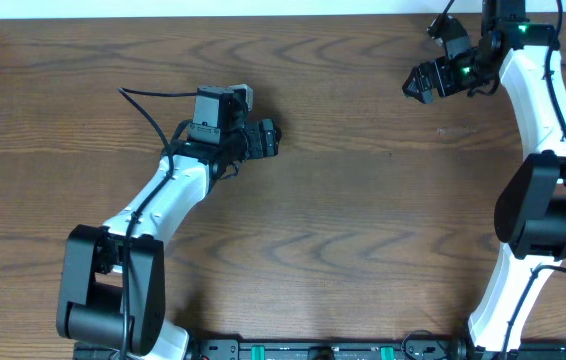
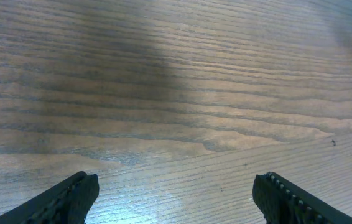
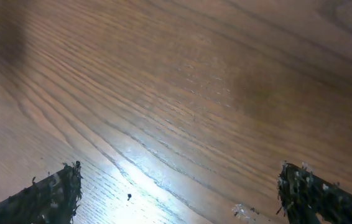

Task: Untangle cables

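Note:
The cables are out of view in both wrist views; only bare wood shows. My left gripper [image 1: 271, 138] hovers over the left middle of the table, pointing right. In its wrist view the left gripper [image 2: 176, 198] is open, its black fingers [image 2: 70, 198] wide apart with nothing between them. My right gripper [image 1: 413, 84] is near the far right corner, pointing left. The right gripper [image 3: 177, 191] is open too, its worn fingertips [image 3: 55, 193] spread over bare tabletop.
The wooden table [image 1: 363, 200] fills the overhead view. The arms' own black wires [image 1: 148, 108] run along the left arm. A strip of equipment [image 1: 313, 350] lines the near edge. Small white specks [image 3: 244, 211] lie on the wood near the right gripper.

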Robot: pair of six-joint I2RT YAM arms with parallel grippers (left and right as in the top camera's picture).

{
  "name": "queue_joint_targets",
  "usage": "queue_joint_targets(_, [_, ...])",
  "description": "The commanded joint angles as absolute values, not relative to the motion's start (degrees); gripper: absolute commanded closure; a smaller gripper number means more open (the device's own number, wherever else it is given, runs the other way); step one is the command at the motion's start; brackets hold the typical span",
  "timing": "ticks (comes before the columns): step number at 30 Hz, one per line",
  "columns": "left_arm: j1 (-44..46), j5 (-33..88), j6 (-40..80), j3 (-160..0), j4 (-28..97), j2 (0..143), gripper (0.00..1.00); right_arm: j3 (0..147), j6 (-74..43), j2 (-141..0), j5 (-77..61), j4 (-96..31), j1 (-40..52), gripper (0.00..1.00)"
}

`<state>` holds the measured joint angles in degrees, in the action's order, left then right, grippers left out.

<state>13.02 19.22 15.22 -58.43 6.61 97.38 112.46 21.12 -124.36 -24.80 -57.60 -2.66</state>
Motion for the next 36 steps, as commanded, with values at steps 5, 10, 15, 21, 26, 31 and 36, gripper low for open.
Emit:
queue_joint_targets(5, [13.0, 19.5, 15.1, -59.3, 6.6, 96.2, 0.16, 113.2, 21.5, -122.7, -24.9, -57.7, -2.6, 0.01])
queue_joint_targets(10, [13.0, 19.4, 15.1, -59.3, 6.7, 96.2, 0.16, 113.2, 21.5, -122.7, -24.9, -57.7, -2.6, 0.01])
queue_joint_targets(15, [12.6, 18.8, 15.1, -59.3, 6.7, 96.2, 0.16, 113.2, 21.5, -122.7, -24.9, -57.7, -2.6, 0.01])
queue_joint_targets(21, [12.2, 18.8, 15.1, -59.3, 6.7, 96.1, 0.16, 113.2, 21.5, -122.7, -24.9, -57.7, -2.6, 0.01])
queue_joint_targets(26, [12.3, 18.8, 15.1, -59.3, 7.5, 91.9, 0.16, 113.2, 21.5, -122.7, -24.9, -57.7, -2.6, 0.01])
queue_joint_targets(31, [12.3, 18.8, 15.1, -59.3, 7.5, 86.8, 0.16, 113.2, 21.5, -122.7, -24.9, -57.7, -2.6, 0.01])
queue_joint_targets(36, [12.3, 18.8, 15.1, -59.3, 7.5, 78.2, 0.16, 113.2, 21.5, -122.7, -24.9, -57.7, -2.6, 0.01])
